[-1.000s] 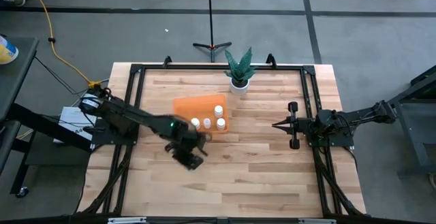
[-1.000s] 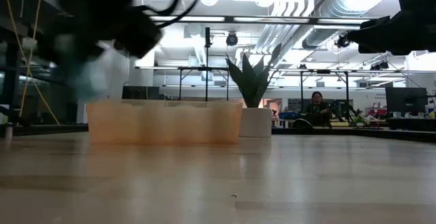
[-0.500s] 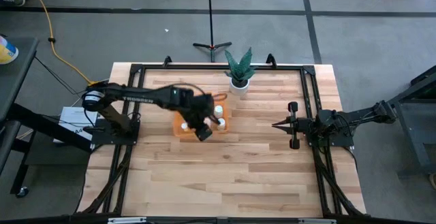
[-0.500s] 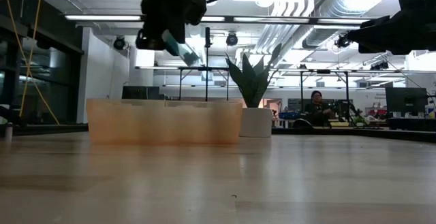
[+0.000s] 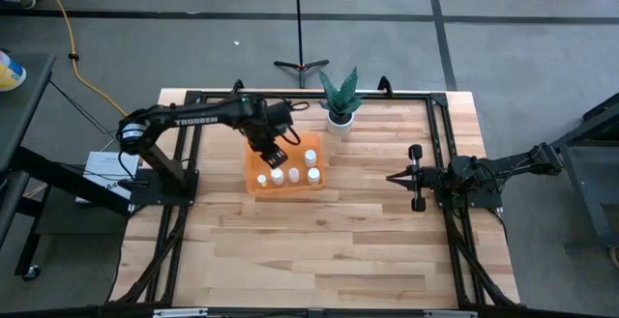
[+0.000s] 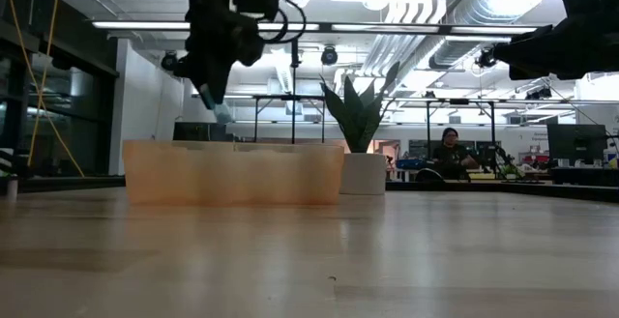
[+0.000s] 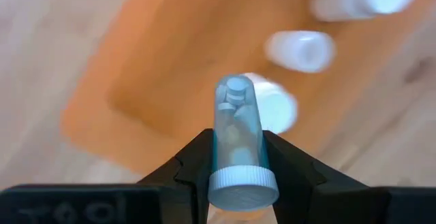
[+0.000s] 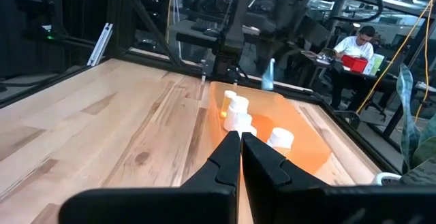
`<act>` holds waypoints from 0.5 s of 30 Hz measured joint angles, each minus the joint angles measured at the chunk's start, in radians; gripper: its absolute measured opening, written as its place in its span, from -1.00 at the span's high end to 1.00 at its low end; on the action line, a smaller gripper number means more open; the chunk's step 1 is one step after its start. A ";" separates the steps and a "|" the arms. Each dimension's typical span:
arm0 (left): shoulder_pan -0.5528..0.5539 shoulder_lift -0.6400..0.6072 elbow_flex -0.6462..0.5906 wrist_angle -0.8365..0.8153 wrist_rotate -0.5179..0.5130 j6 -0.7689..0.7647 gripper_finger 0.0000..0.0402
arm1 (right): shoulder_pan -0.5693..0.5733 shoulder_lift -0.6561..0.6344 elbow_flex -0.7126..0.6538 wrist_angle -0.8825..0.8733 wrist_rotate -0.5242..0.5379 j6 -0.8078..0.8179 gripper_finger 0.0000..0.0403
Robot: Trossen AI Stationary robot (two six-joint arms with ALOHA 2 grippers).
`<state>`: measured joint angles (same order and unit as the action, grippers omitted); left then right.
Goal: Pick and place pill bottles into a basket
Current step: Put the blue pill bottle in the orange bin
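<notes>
Left wrist view: left gripper clamps translucent cylindrical pill bottle (ribbed white cap) above orange basket.

I see a potted plant at the table's far edge; a seated person beyond.

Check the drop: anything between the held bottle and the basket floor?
Yes, a white-capped bottle. The left gripper holds the pill bottle above the basket, over a bottle already inside, partly hidden behind the held one.
</notes>
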<state>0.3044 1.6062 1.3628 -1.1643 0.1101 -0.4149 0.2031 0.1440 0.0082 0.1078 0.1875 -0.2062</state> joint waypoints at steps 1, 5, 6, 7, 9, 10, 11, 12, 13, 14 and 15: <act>0.012 0.000 0.000 -0.013 -0.012 0.001 0.25 | 0.000 0.000 0.000 -0.002 0.000 0.003 0.97; 0.041 0.034 -0.013 -0.008 -0.046 0.022 0.25 | 0.000 0.000 0.000 -0.013 0.000 0.018 0.97; 0.050 0.044 -0.017 -0.016 -0.047 0.025 0.25 | 0.000 0.000 0.000 -0.015 0.000 0.021 0.97; 0.054 0.054 -0.017 -0.019 -0.046 0.026 0.25 | 0.000 0.000 0.000 -0.016 0.000 0.023 0.97; 0.057 0.080 -0.014 -0.010 -0.030 0.026 0.25 | 0.000 0.000 0.000 -0.016 0.000 0.023 0.97; 0.058 0.097 -0.015 -0.012 -0.029 0.032 0.25 | 0.000 0.000 0.000 -0.017 0.000 0.023 0.97; 0.058 0.114 -0.016 -0.014 -0.028 0.045 0.25 | 0.000 0.000 0.000 -0.018 0.000 0.023 0.97; 0.056 0.129 -0.016 -0.014 -0.020 0.057 0.25 | 0.000 0.000 0.000 -0.018 0.000 0.023 0.97; 0.056 0.141 -0.016 -0.019 -0.012 0.070 0.25 | 0.000 0.000 0.000 -0.018 0.000 0.022 0.97; 0.055 0.150 -0.016 -0.028 -0.010 0.076 0.25 | 0.000 0.000 0.000 -0.018 0.000 0.020 0.97; 0.055 0.162 -0.016 -0.036 -0.011 0.078 0.25 | 0.000 0.000 0.000 -0.018 0.000 0.019 0.97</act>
<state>0.3595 1.7680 1.3472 -1.2004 0.0995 -0.3367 0.2031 0.1439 0.0079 0.0902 0.1873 -0.1876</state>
